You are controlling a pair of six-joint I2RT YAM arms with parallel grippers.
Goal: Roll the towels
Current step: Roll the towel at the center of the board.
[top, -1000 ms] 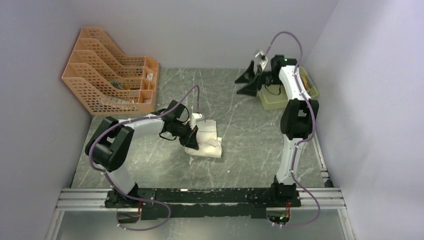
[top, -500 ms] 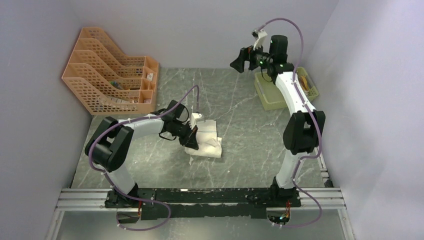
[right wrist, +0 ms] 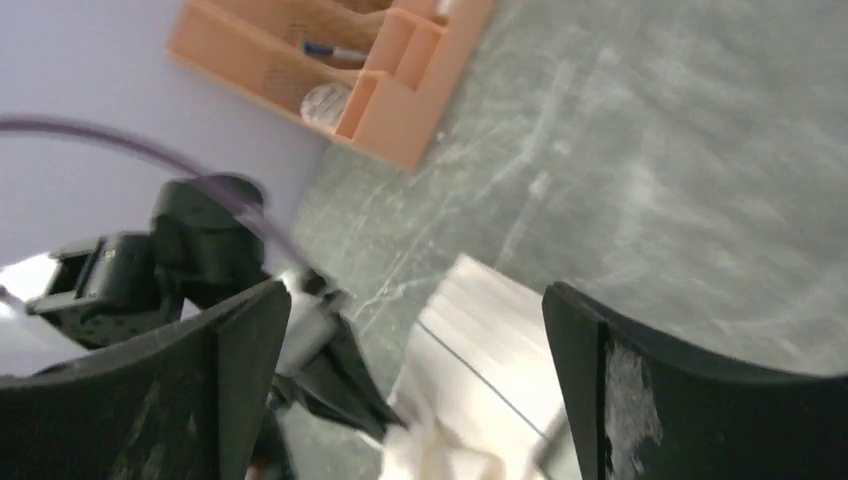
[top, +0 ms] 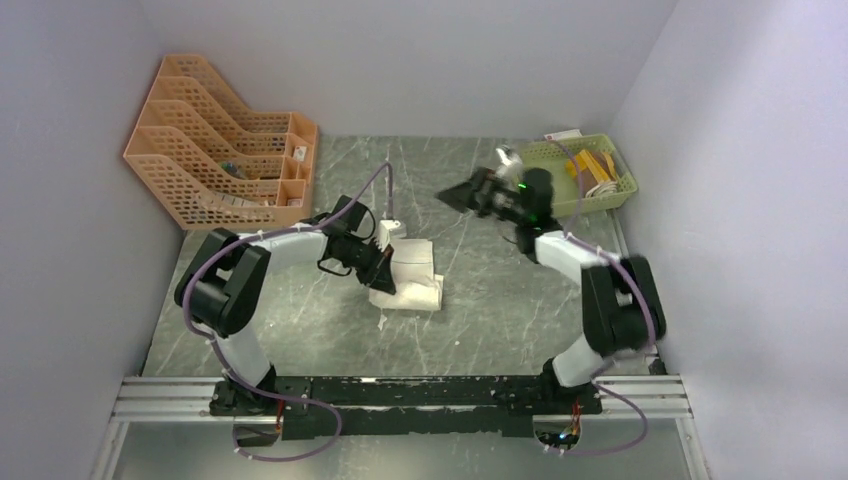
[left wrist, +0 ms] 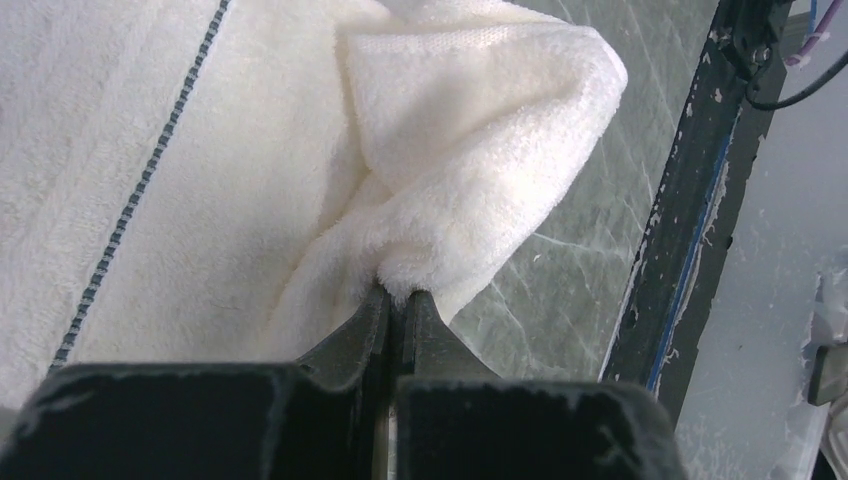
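We find the right gripper (top: 452, 197) has swung off the green basket (top: 622, 165) at the far right within the last second. It now hovers well above the middle of the table (top: 500, 290), jaws spread wide and empty, pointed at the cream towel (top: 415, 275). The left gripper (left wrist: 400, 300) has barely shifted and remains clamped on a bunched fold of that towel's edge. We judge the second arm is arriving to help start the roll, which is not yet begun.

The towel lies folded flat just left of centre, its gathered corner lifted in the left pinch. The right gripper stands near its far right side, not touching. We cannot make out a second towel.
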